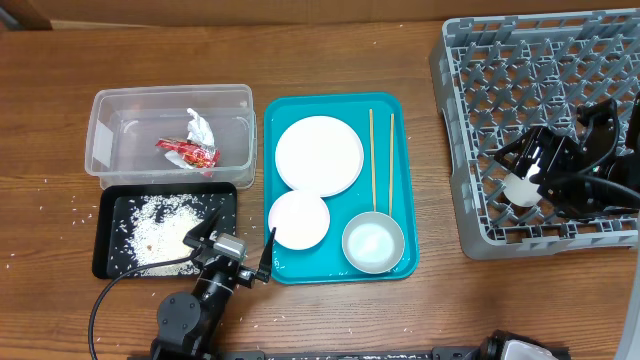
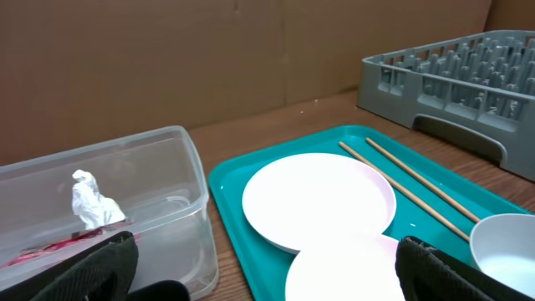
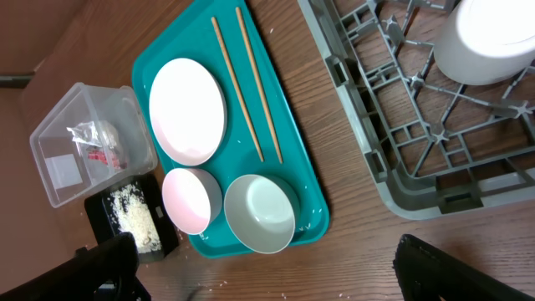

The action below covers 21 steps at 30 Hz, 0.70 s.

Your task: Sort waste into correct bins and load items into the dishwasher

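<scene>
Nearest the robot's base, the left gripper (image 1: 236, 246) hangs with its fingers spread wide and nothing between them, over the gap between the black tray (image 1: 226, 199) and the teal serving tray (image 1: 400, 150). The black tray holds a pile of rice-like crumbs (image 1: 160, 236). A few stray grains (image 1: 62, 216) lie scattered on the table (image 1: 300, 50) to its right.

At the near end of the teal tray sit two small bowls, one (image 1: 298, 220) just beside the left gripper and the other (image 1: 373, 245) to its right. Beyond them on the same tray lie the round plate (image 1: 319, 155) and the pair of chopsticks (image 1: 381, 150), side by side and roughly parallel.

Behind the black tray stands the clear tub (image 1: 170, 93), which contains the red-and-white wrapper (image 1: 188, 153) and the crumpled paper scrap (image 1: 200, 127).

To the right, the right gripper (image 1: 512, 176) hovers over the grey dish rack (image 1: 540, 80) with its fingers wide apart and gripping nothing. The white cup (image 3: 489, 38) rests on the rack's grid, apart from the fingers in the wrist view.

By this evidence the waste sorting appears essentially complete apart from the stray grains. Loading looks only begun: one cup is racked, while the plate, both bowls and the chopsticks are not yet loaded.
</scene>
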### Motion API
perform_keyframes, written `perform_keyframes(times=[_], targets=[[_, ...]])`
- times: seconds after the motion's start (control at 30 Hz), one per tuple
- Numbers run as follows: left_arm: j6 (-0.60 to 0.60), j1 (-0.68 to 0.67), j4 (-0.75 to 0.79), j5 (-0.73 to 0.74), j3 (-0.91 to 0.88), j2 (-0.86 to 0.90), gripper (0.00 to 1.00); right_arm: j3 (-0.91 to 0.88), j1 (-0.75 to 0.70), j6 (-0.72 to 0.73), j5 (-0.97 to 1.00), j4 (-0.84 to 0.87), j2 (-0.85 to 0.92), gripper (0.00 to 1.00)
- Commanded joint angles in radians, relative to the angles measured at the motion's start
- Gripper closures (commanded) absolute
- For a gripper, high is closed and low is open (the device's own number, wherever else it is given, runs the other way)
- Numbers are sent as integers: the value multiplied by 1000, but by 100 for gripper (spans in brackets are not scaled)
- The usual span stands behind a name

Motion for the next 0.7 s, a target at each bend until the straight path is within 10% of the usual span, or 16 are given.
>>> perform_keyframes(times=[0.0, 0.67], targets=[[2, 11, 1, 1, -6, -11, 0, 16, 5, -4, -5, 4, -3, 0], [2, 11, 1, 1, -6, -10, 0, 16, 4, 126, -41, 56, -1, 0]])
